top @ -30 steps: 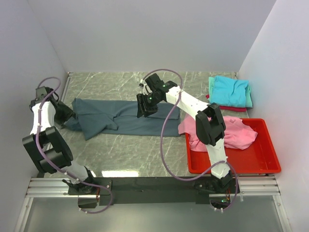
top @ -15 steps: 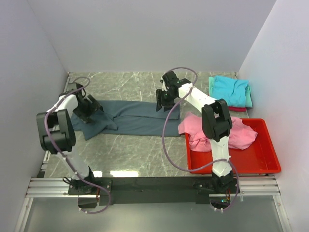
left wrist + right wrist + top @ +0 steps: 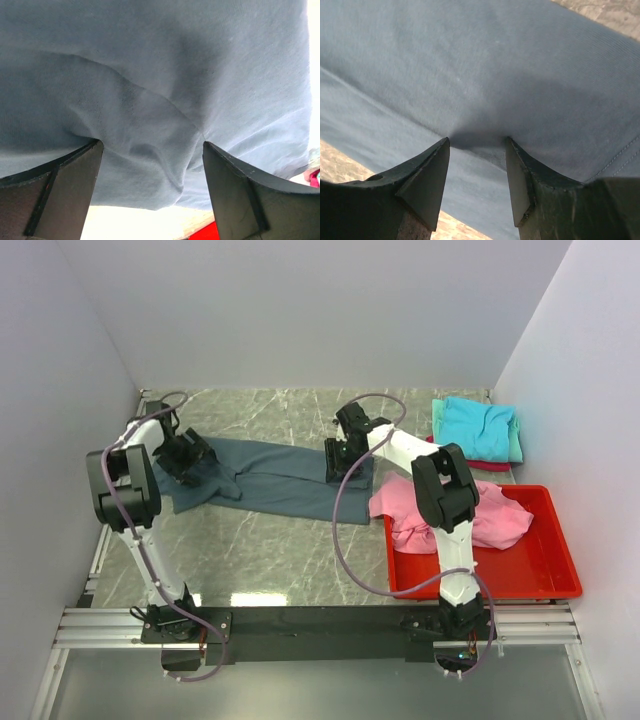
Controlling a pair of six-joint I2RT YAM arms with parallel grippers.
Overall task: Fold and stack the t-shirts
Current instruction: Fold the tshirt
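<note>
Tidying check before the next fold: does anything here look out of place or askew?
The pink t-shirt lies crumpled, spilling over the left rim of the red bin. The slate-blue t-shirt is bunched and wrinkled at its left end.

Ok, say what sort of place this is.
Likely a robot lab test cell: white walls box in a marble-patterned table, two arms bolted to its rail, a blue-grey t-shirt spread for folding.
</note>
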